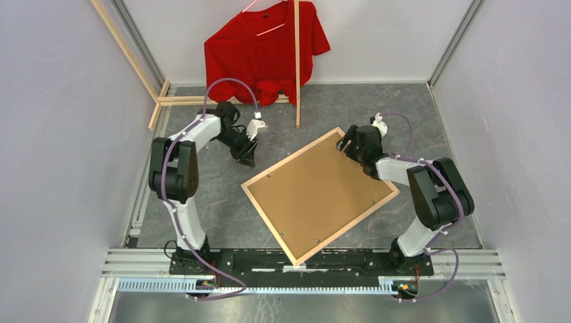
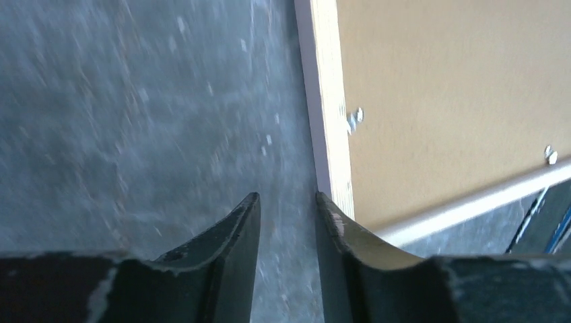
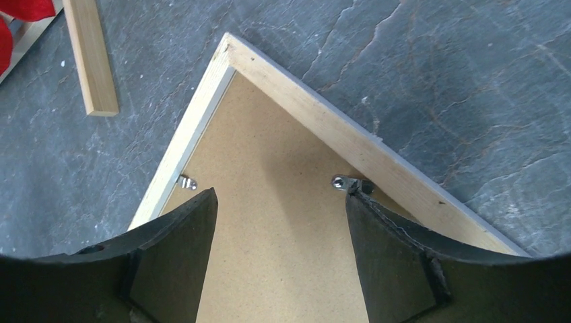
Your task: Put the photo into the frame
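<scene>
Frame (image 1: 289,157) lies back side up on the table (image 1: 222,202) between the two arms, with the brown backing (image 1: 320,192) showing.
It sits cornerwise, a pale wood rim around the board. The left gripper (image 1: 246,156) is just off the frame's left edge, its jaws parted narrowly over bare table and holding nothing. The right gripper (image 1: 350,145) hangs over the far corner with its jaws wide and empty, one finger beside a metal tab (image 3: 342,182).

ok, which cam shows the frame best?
Top external: the whole frame is in view, lying skewed with its back up. Left wrist shows only one blurred edge and some backing. Right wrist shows just one corner with two metal clips.
</scene>
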Action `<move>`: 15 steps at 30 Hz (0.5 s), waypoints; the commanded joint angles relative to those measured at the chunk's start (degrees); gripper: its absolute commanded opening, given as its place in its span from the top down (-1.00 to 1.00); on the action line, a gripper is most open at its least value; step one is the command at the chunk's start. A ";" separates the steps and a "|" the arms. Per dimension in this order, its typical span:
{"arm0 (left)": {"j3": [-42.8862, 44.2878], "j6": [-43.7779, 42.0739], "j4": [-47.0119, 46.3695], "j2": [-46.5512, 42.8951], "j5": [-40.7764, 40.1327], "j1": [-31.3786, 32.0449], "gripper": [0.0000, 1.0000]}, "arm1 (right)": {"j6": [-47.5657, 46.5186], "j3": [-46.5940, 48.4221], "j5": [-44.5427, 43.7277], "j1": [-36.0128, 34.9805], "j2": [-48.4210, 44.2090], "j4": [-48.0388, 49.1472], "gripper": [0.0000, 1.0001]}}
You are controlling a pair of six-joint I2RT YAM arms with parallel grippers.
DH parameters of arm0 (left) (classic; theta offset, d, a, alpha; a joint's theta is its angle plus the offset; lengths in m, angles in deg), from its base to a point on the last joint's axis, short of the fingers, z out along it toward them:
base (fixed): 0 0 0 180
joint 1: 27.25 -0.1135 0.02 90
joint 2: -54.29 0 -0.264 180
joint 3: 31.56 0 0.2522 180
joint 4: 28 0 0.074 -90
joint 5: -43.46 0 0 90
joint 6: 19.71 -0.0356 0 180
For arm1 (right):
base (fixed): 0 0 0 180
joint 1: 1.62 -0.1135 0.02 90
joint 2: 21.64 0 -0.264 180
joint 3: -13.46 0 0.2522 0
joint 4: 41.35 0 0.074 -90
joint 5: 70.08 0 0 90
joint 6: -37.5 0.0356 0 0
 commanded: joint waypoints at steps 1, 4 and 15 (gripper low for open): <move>8.18 4.58 0.24 5.69 4.98 4.68 0.10 | 2.18 -1.09 2.41 -0.85 -1.33 1.43 -0.53; 11.04 6.77 -1.23 9.18 4.37 7.75 0.07 | 2.52 -0.60 3.74 -0.90 -0.26 1.54 -0.54; 18.48 7.87 -0.42 15.36 6.19 10.16 0.20 | 2.39 0.37 5.10 -0.84 0.99 1.84 -0.54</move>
